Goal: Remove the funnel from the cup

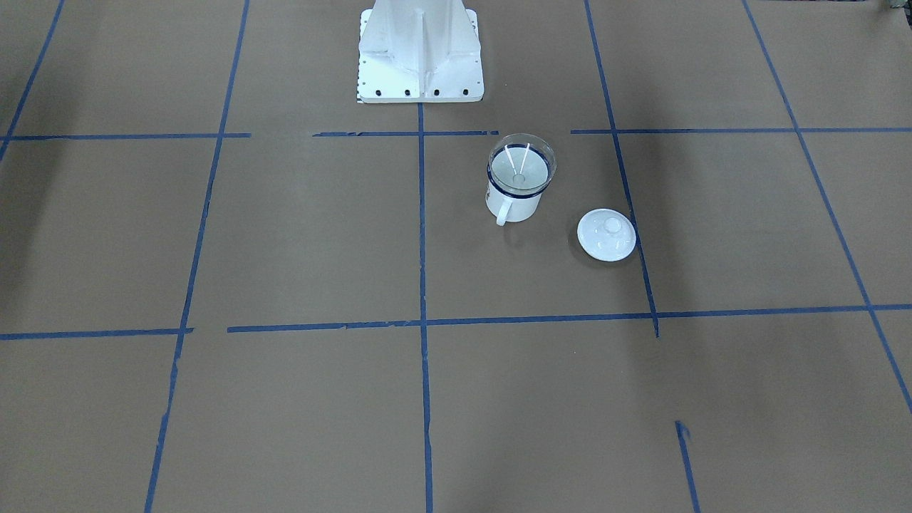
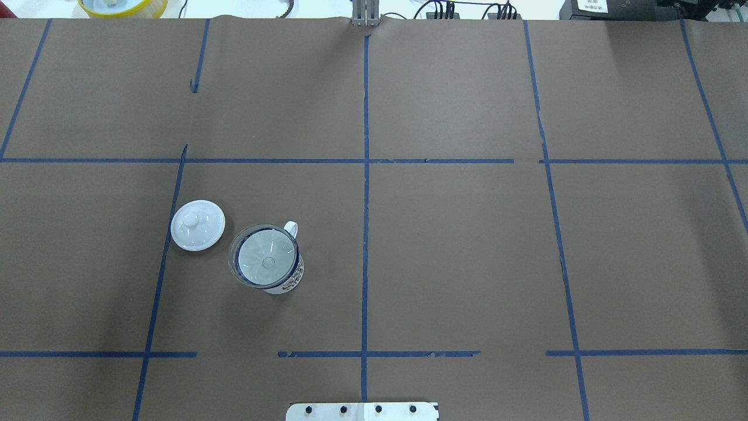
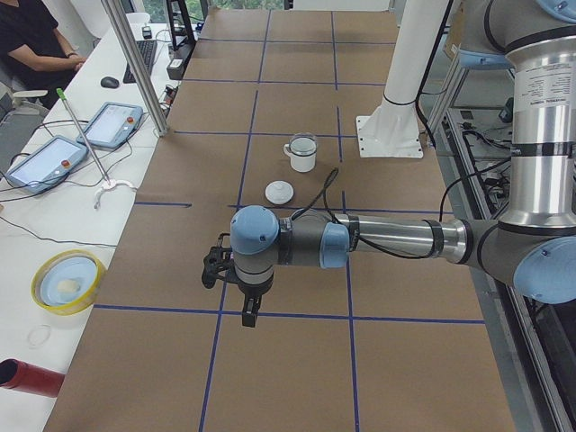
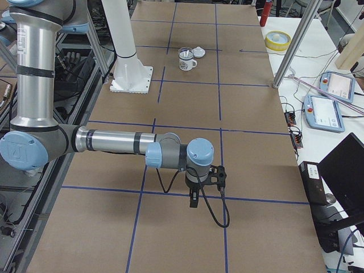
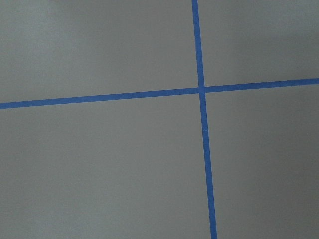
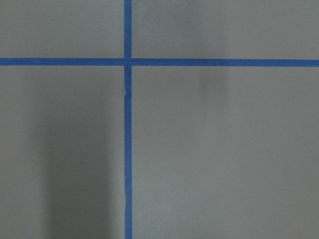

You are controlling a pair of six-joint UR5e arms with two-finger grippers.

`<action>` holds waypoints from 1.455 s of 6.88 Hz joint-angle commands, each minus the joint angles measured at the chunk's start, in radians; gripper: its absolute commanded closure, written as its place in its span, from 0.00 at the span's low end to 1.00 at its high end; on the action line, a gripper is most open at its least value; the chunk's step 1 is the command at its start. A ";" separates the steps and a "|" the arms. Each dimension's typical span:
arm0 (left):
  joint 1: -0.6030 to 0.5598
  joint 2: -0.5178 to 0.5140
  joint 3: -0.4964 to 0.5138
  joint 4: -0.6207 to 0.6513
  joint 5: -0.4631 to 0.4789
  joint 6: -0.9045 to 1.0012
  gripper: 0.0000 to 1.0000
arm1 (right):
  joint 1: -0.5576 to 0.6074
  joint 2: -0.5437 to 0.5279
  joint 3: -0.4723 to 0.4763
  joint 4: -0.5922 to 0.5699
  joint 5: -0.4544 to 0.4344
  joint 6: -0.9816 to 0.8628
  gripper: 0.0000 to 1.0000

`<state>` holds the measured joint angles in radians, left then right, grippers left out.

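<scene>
The clear funnel (image 1: 520,165) sits upright in the white mug (image 1: 511,205), which has a dark blue rim and stands on the brown table. Both also show in the overhead view, the funnel (image 2: 266,260) inside the mug (image 2: 287,282). My left gripper (image 3: 245,310) shows only in the exterior left view, high over the table and far from the mug (image 3: 302,155). My right gripper (image 4: 193,202) shows only in the exterior right view, equally far from the mug (image 4: 186,60). I cannot tell whether either is open or shut. Both wrist views show only paper and blue tape.
A white knobbed lid (image 1: 606,234) lies flat beside the mug, also in the overhead view (image 2: 197,225). The robot's white base (image 1: 419,57) stands behind the mug. A yellow bowl (image 3: 65,281), a metal pole (image 3: 135,63) and tablets (image 3: 114,123) line the far side.
</scene>
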<state>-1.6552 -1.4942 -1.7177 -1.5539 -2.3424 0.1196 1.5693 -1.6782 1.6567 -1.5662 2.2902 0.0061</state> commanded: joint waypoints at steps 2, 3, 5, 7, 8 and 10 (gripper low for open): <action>0.002 -0.003 0.004 0.000 0.005 0.000 0.00 | 0.000 0.000 0.000 0.000 0.000 0.000 0.00; 0.002 -0.008 0.003 -0.002 0.009 0.000 0.00 | 0.000 0.000 0.000 0.000 0.000 0.000 0.00; 0.003 -0.030 -0.003 -0.002 0.005 -0.011 0.00 | 0.000 0.000 0.000 0.000 0.000 0.000 0.00; 0.003 -0.043 -0.038 0.002 0.006 -0.015 0.00 | 0.000 0.000 -0.002 0.000 0.000 0.000 0.00; 0.009 -0.046 -0.099 0.002 0.005 -0.096 0.00 | 0.000 0.000 0.000 0.000 0.000 0.000 0.00; 0.128 -0.061 -0.239 0.005 0.003 -0.304 0.00 | 0.000 0.000 0.000 0.000 0.000 0.000 0.00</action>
<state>-1.5949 -1.5498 -1.8771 -1.5517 -2.3387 -0.0820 1.5693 -1.6782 1.6564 -1.5662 2.2902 0.0061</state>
